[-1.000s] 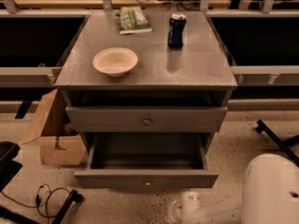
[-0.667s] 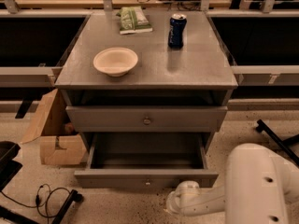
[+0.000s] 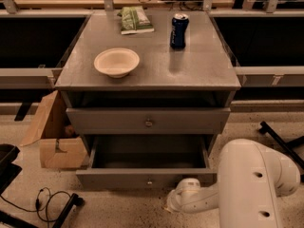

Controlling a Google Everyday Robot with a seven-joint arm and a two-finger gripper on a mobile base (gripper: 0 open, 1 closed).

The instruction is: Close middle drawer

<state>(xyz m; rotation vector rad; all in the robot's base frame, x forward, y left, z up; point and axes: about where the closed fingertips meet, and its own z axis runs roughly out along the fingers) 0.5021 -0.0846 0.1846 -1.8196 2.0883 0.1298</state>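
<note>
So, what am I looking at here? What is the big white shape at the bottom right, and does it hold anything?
This is one camera picture, looking down on a grey wooden cabinet. The white shape is the robot's single arm; its gripper hangs low, near the floor, just in front of the wide grey middle drawer, which is pulled open. Whether it holds anything cannot be told. On the cabinet top stand a round cream bowl, a dark blue drinks can and a green packet.

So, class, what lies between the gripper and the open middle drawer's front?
Nothing, by the camera view: the gripper hangs low at the front of the middle drawer, right of its knob, no object between.
</note>
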